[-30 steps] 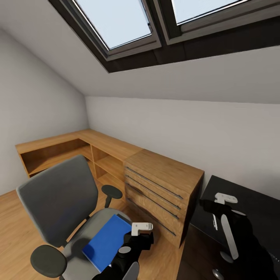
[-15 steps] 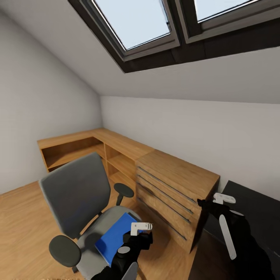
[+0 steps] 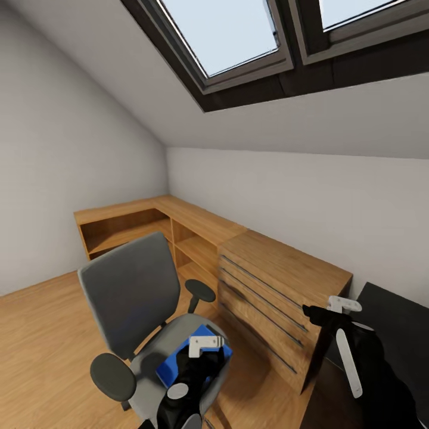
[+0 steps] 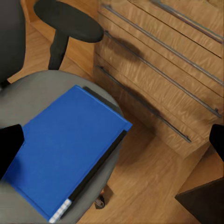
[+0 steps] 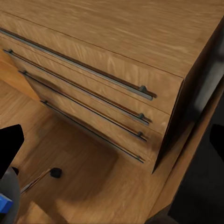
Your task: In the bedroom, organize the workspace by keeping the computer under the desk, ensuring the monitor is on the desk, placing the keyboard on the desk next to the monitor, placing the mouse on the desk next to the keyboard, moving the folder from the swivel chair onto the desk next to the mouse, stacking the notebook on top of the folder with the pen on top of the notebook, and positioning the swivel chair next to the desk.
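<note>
The grey swivel chair stands on the oak floor with the blue folder lying flat on its seat. My left gripper hovers above the folder's outer edge, open, its dark fingertips spread wide with nothing between them. In the head view the left arm hides most of the folder. My right gripper hangs open in front of the oak drawers, near the corner of the black desk; in the head view the right gripper is by the cabinet's end.
A low oak drawer cabinet with long bar handles stands between chair and desk, joined to open oak shelving along the wall. A dark-framed skylight sits in the sloped ceiling. Open plank floor lies left of the chair.
The head view has swung left, so chair, cabinet and desk sit further right in the picture. My left gripper now covers more of the folder. The right arm keeps its pose.
</note>
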